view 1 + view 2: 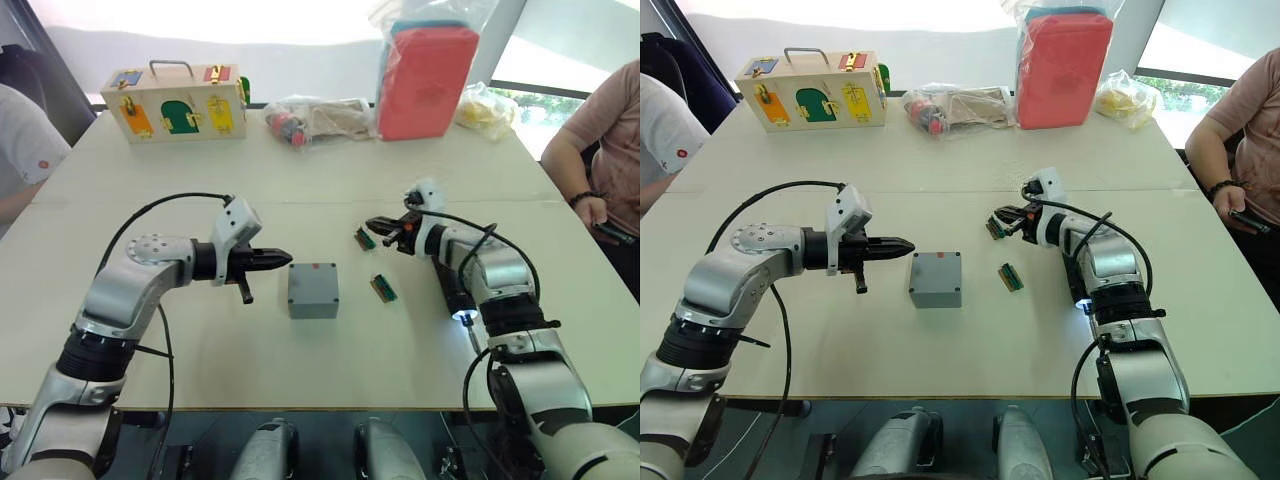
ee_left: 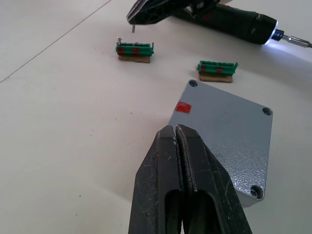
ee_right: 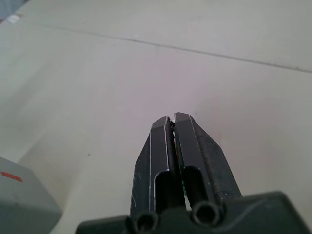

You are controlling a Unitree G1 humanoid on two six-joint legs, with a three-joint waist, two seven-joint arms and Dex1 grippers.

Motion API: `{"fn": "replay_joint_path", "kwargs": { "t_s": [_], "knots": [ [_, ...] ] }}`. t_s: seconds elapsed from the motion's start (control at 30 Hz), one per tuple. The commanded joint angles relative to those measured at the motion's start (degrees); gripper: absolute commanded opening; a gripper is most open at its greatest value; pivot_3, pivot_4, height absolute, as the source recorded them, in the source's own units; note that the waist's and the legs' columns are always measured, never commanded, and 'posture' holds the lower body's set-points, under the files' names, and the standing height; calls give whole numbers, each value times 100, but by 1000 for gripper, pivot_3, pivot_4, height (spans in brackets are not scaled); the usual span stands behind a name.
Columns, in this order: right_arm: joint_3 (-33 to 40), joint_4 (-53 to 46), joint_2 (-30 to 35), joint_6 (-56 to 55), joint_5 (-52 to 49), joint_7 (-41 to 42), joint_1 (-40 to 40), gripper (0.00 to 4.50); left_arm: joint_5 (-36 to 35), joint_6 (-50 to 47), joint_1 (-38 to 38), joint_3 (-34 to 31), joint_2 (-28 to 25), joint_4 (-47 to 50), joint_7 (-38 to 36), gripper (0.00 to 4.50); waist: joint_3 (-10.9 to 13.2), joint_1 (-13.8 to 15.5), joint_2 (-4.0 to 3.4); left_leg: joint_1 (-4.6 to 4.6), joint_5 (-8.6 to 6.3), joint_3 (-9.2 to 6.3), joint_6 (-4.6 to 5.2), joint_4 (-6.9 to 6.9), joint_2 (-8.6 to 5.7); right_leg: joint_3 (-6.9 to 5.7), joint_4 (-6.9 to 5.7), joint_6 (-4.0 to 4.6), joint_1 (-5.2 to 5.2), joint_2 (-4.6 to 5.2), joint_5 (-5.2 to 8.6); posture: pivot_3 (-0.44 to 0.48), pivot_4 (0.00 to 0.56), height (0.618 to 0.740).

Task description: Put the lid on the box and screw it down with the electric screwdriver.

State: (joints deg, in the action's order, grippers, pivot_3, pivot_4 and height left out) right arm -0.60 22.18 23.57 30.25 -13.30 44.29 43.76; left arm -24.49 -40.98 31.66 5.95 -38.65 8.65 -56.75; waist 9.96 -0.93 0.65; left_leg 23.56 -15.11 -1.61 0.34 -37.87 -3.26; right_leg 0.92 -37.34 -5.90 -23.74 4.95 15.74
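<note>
Lying just beside left pincer (image 1: 283, 259): box (image 1: 313, 290)

Grey box (image 1: 935, 279) with lid on table (image 1: 940, 350), left gripper (image 1: 902, 245) beside it, two green blocks (image 1: 1011, 277) near right gripper (image 1: 992, 224)

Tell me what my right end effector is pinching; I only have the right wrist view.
Observer: The right end effector pinches what looks like a small screw, just above a green terminal block.
Operator: Where is the electric screwdriver?
Observer: The electric screwdriver lies on the table beside your right forearm, with its tip light on.
Operator: Is the lid on?
Observer: Yes, the lid sits on the box.
</note>
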Motion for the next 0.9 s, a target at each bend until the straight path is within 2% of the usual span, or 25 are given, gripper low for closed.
{"fn": "replay_joint_path", "kwargs": {
  "t_s": [0.03,0.13,0.33,0.9],
  "knots": [
    [166,-1213,155,377,-454,230,-129,30,-280,-122,-56,-209,-172,253,-216,0,0,1,0,0,0,0,0,0,0,0,0,0,-1,0,0,0,150,738],
    [-19,-2209,226,813,-825,526,-441,30,-458,-248,-200,-266,-466,454,-485,0,0,-5,0,2,-2,-1,3,2,0,0,0,0,-3,0,0,0,150,738],
    [-492,-3322,214,1261,-1045,548,-956,30,-585,-297,-447,-309,-875,630,-679,0,-1,4,-2,0,-16,-5,27,2,2,0,-3,0,-2,1,0,0,150,738],
    [-723,-2983,268,1080,-853,432,-1151,30,-593,-339,-424,-274,-794,664,-414,0,-1,17,-2,0,-20,-5,34,-1,0,-1,-1,0,0,3,0,0,150,738]
  ]
}}
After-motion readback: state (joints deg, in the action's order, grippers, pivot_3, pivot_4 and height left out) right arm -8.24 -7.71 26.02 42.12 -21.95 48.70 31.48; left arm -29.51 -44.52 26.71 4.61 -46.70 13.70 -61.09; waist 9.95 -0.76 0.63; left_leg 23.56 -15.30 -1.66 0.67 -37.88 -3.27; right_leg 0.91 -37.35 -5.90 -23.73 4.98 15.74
